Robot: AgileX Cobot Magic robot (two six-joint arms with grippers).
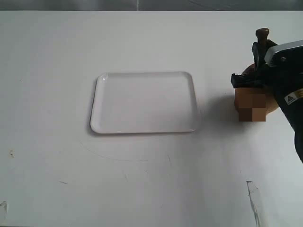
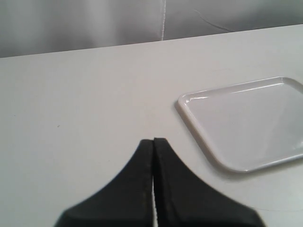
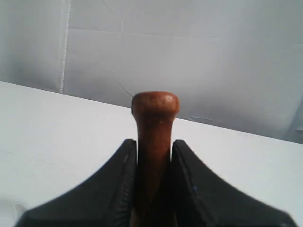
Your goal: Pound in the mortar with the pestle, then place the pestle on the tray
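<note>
Closest to the right wrist camera, the right jaws are clamping the pestle [image 3: 155, 113] on its thin neck, one pad pressing each side, with the small knob standing just clear above them. That is looking like a sound place to hold. The wood is hard, stiff and polished, so it is likely to be slippery under a blow, and the knob is acting as a stop if the shaft tries to slide down through the grip. The thick end is probably making the club bottom-heavy, which suits pounding but will want a level, gentle set-down.

In the exterior view the pestle is standing upright at the right edge, its lower end hidden by the arm. Below it the mortar [image 1: 251, 101] is sitting on the tabletop [image 1: 142, 184], partly covered and blurred, so whether the pestle is touching inside cannot be told. Nothing is bracing the mortar. It appears solid enough, yet off-centre strokes could be nudging or tipping it.

The left jaws are pressing together on nothing, hanging over bare tabletop near a corner of the tray [image 2: 246, 118].

Farther across, the tray is lying flat, apart from the mortar and holding nothing. It looks glossy, thin and light – a round pestle may be rolling there until the low rim catches it.
</note>
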